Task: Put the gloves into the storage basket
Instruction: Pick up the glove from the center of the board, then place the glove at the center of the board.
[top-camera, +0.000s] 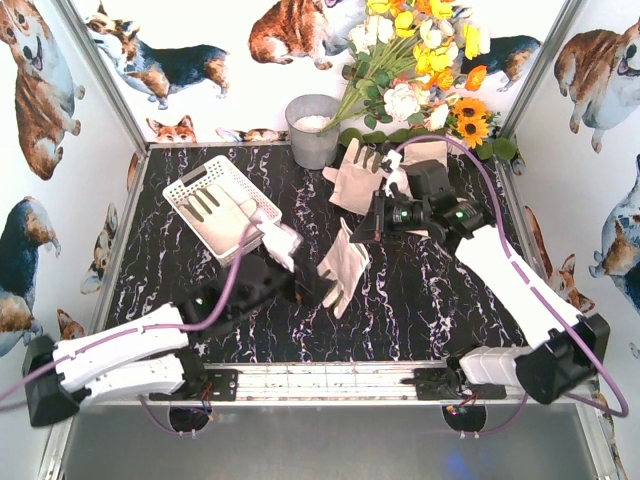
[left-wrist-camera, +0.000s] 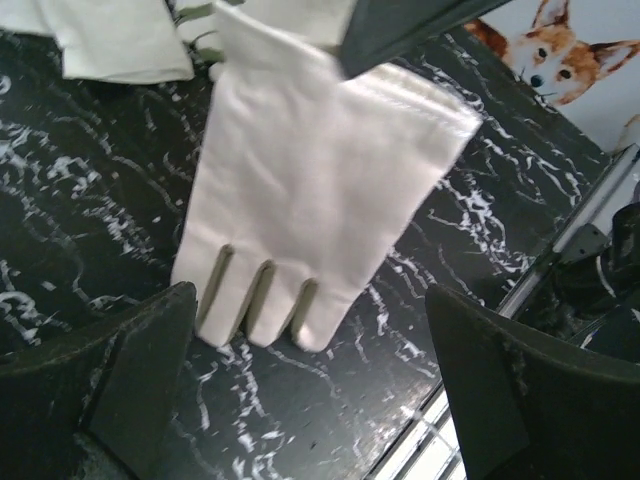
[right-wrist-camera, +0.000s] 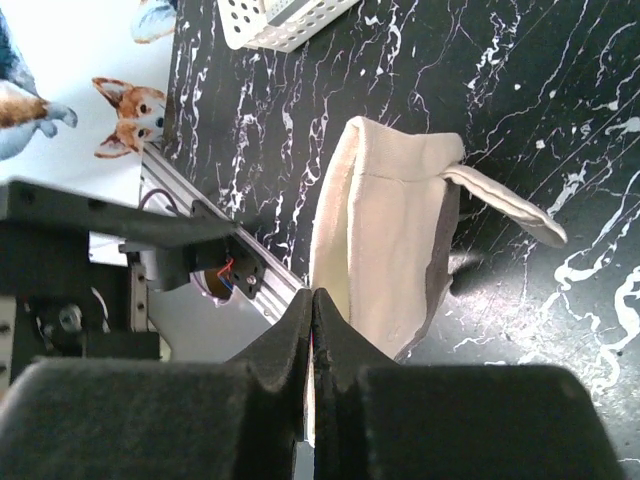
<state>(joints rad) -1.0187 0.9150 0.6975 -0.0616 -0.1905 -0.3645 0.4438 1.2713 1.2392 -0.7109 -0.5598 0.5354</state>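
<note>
Cream-white fabric, grey at the fingertips: the held glove (top-camera: 343, 265) hung at the centre of the black marbled table (top-camera: 430, 300), pinched by its cuff end in the right gripper (top-camera: 366, 229), whose jaws were pressed fully together on the cloth (right wrist view: gripper (right-wrist-camera: 312, 300), glove (right-wrist-camera: 385, 250)). Whether the glove's fingertips touched the tabletop could not be told.

The left gripper (top-camera: 304, 285) stood just beside the glove's finger end with its jaws spread wide and nothing between them. In the left wrist view the two dark fingers (left-wrist-camera: 140, 370) flanked the glove (left-wrist-camera: 320, 190) without touching it.

The storage basket (top-camera: 190, 172), white with lattice sides, sat at the rear left of the table, well apart from the held glove. One glove (top-camera: 215, 205) lay inside it, grey fingers toward the back wall. A white part of the left arm showed at the basket's near corner.

Two further gloves (top-camera: 358, 175) lay near the rear edge, behind the right gripper, beside a grey metal bucket (top-camera: 312, 130) and a spray of artificial flowers (top-camera: 420, 60).
</note>
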